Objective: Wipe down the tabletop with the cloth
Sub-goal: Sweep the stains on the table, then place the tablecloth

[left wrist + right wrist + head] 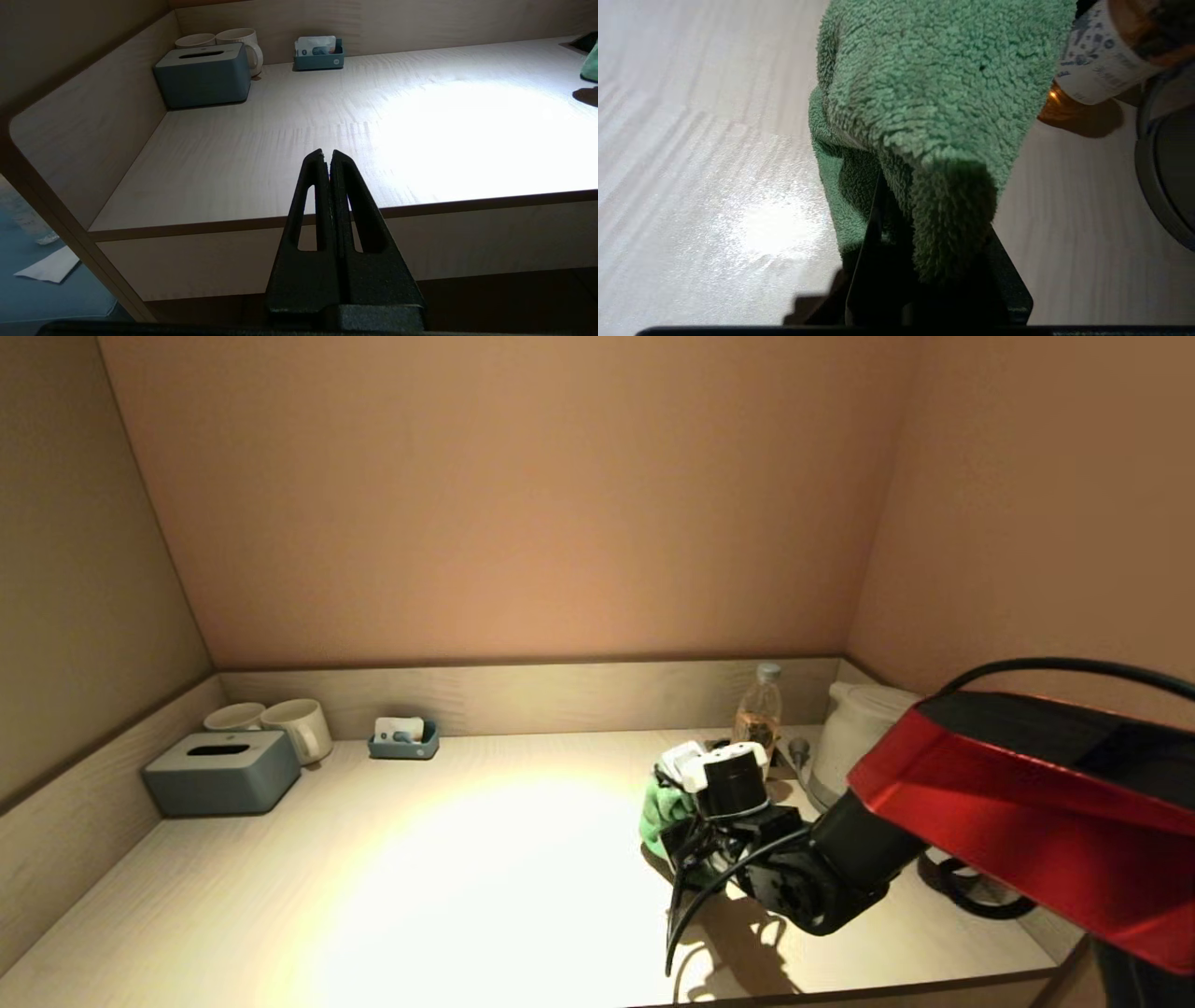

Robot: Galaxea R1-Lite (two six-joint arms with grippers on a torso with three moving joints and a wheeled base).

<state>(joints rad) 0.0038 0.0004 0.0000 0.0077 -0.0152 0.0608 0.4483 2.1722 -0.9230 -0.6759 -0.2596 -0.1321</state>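
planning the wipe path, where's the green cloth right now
In the head view the green cloth sits right of centre on the tabletop, gripped by the right tool, just in front of the bottle.

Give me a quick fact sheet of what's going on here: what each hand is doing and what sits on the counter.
Right hand: right hand shut on the green cloth, low over the tabletop, on its right side
Left hand: left hand shut, holding nothing, parked off the front edge
Back left corner: grey tissue box, two cups
Back wall: small blue tray
Back right: bottle, white kettle, close to the cloth
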